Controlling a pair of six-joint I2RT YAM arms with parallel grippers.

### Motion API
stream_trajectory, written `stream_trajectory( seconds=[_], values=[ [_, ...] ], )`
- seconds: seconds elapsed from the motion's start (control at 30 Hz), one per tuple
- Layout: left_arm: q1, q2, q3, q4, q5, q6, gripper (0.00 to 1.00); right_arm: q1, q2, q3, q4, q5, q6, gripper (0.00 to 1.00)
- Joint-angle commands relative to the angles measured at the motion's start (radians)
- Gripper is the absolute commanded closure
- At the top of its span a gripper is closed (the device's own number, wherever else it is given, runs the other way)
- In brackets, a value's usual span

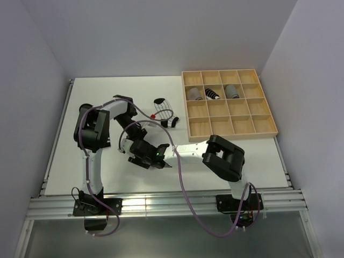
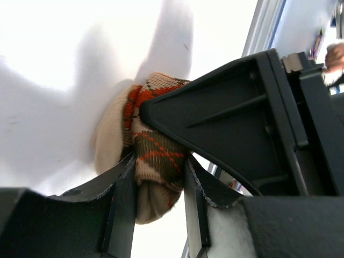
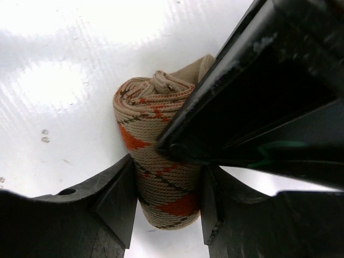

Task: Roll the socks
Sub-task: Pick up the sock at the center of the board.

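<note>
A brown-orange diamond-pattern sock (image 3: pixel 142 113), rolled into a thick bundle, sits on the white table between both grippers. My right gripper (image 3: pixel 166 173) is shut on it, with a finger pressed to each side of the roll. From the other side my left gripper (image 2: pixel 159 172) is also shut on the sock (image 2: pixel 161 153), its pads squeezing the fabric. In the top view the two grippers (image 1: pixel 141 146) (image 1: pixel 146 159) meet at the table's middle and hide the sock. A white sock with thin black stripes (image 1: pixel 161 104) and a black toe (image 1: pixel 173 122) lies flat behind them.
The light wooden grid tray (image 1: pixel 266 128) stands at the back right. Three rolled socks sit in its second row: grey (image 1: pixel 194 94), black with white stripes (image 1: pixel 212 93) and grey (image 1: pixel 231 90). A purple cable loops over the table in front of the grippers.
</note>
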Motion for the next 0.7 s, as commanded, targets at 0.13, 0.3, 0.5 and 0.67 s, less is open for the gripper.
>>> stream_trajectory(
  seconds=[0.13, 0.3, 0.5, 0.67],
  values=[
    [0.104, -0.065, 0.154, 0.108, 0.130, -0.108, 0.60, -0.043, 0.051, 0.019, -0.145, -0.258, 0.076, 0.74],
    [0.161, -0.099, 0.151, 0.240, 0.124, -0.288, 0.60, -0.079, 0.093, 0.052, -0.178, -0.301, 0.115, 0.75],
    [0.224, -0.223, 0.044, 0.435, 0.078, -0.407, 0.61, -0.167, 0.120, 0.084, -0.206, -0.341, 0.182, 0.80],
    [0.233, -0.299, -0.019, 0.478, 0.087, -0.430, 0.64, -0.244, 0.137, 0.102, -0.223, -0.445, 0.254, 0.80]
  ],
)
